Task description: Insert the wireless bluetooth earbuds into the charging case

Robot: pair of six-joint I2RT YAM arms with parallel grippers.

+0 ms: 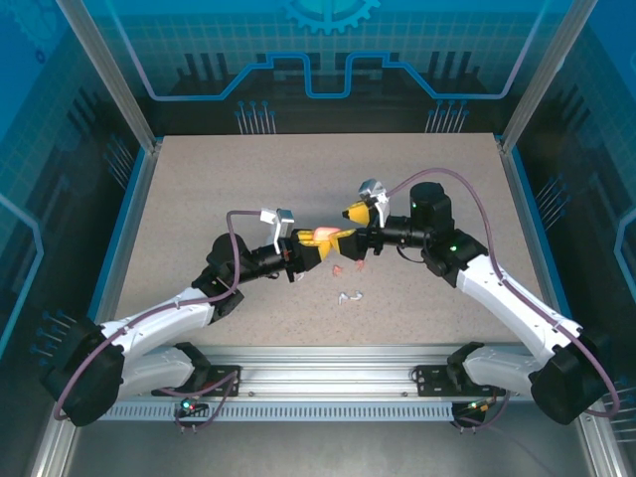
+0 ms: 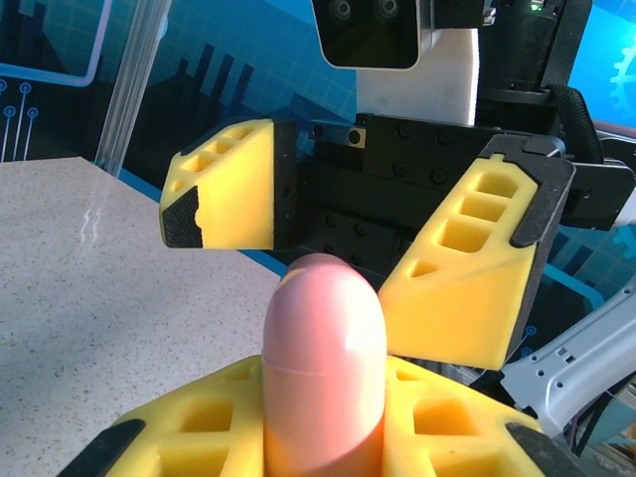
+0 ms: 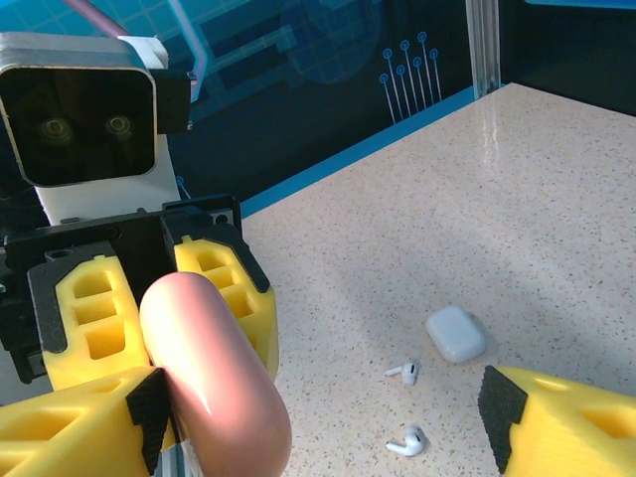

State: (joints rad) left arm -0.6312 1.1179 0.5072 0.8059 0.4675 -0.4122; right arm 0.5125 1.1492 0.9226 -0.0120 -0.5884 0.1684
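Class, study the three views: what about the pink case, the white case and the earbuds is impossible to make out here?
Pink case: left wrist view, lower end buried between the fingers of the left end effector.
White case: right wrist view, closed shell hides its contents.
Earbuds: top view, too small to count or tell apart.

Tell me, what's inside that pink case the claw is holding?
The pink case, clamped in the left gripper, is shut, so only its smooth outer shell shows. Whatever is inside is covered.
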